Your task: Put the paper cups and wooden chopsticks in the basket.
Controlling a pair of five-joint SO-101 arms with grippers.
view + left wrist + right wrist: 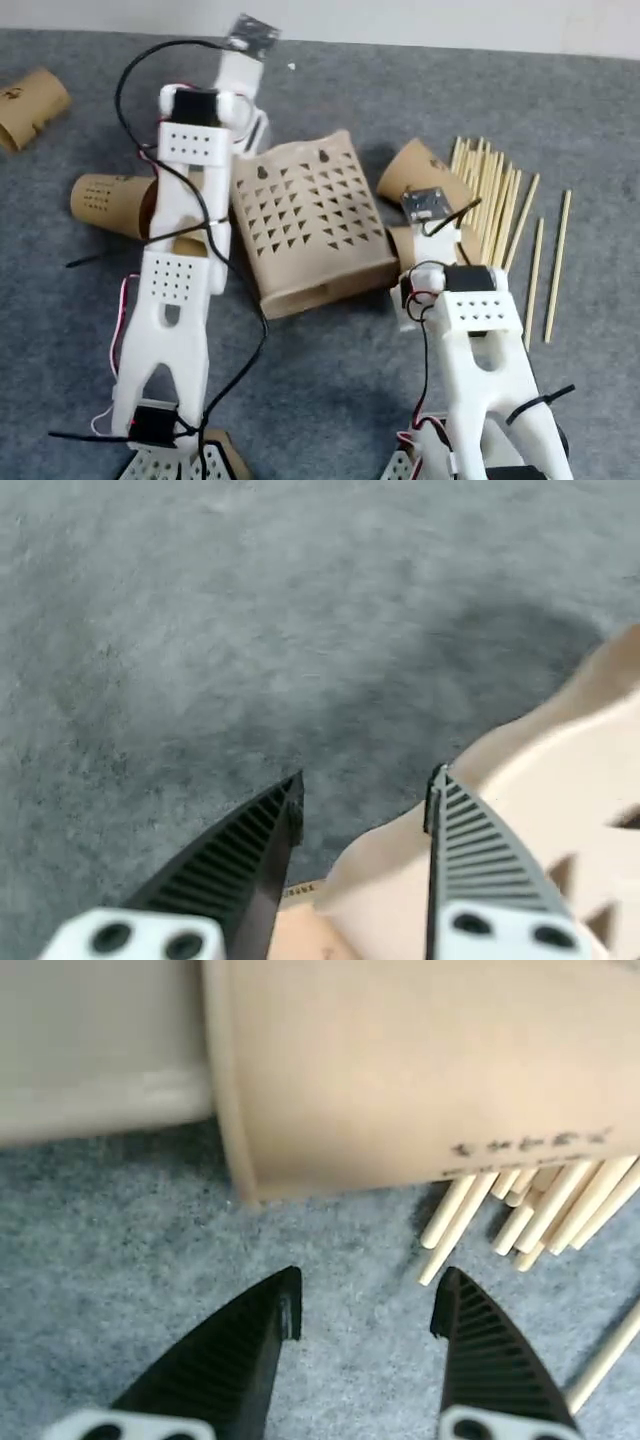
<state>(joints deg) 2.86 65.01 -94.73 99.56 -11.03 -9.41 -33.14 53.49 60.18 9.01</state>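
Just ahead of the right gripper (368, 1290), whose jaws stand spread with nothing between them, a paper cup (420, 1070) lies on its side across the ends of the wooden chopsticks (520, 1215), with the basket (100, 1050) wall close beside it. Beside the left gripper (365, 795), likewise spread and empty above the grey carpet (200, 630), the basket's edge sits just under one finger. Seen from above, the basket lies tipped on its side, another paper cup (105, 203) rests on the carpet by the left arm and the chopsticks form a loose heap beyond the right gripper, so I judge that nothing is packed yet and the whole task is left.
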